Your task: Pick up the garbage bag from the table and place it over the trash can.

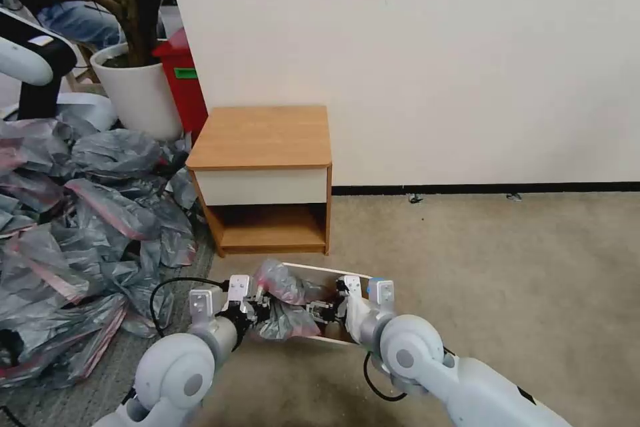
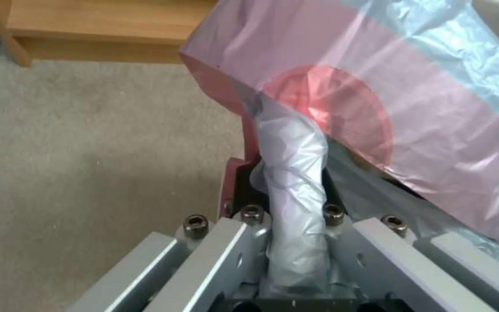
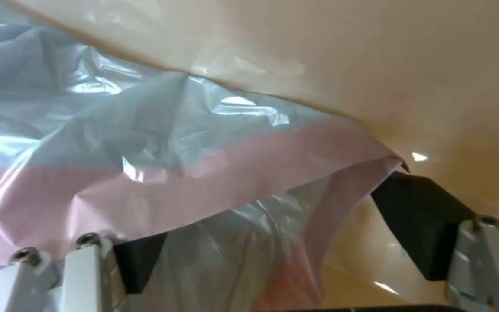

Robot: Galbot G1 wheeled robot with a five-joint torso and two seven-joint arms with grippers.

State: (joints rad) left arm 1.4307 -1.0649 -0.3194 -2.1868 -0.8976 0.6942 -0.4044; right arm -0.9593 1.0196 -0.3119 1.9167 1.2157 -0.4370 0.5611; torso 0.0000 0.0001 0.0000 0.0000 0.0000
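Fitting stage: the bag (image 1: pixel 283 300) is off the desk (image 1: pixel 263 137) and bunched over the can (image 1: pixel 320 273), which stands on the carpet just before the desk's lower shelf. From left to right: a heap of spare bags (image 1: pixel 80 227) crowds the floor at the left; the left end effector (image 1: pixel 257 307) is closed on a twisted fold of the bag at the can's left side; the right end effector (image 1: pixel 333 310) stands with jaws apart inside the can, the bag's pink band draped across one finger (image 3: pixel 140 260). Next move, by judgement: spread the mouth and hook it over the rolled rim. Free carpet lies to the right; the desk closes off the far side
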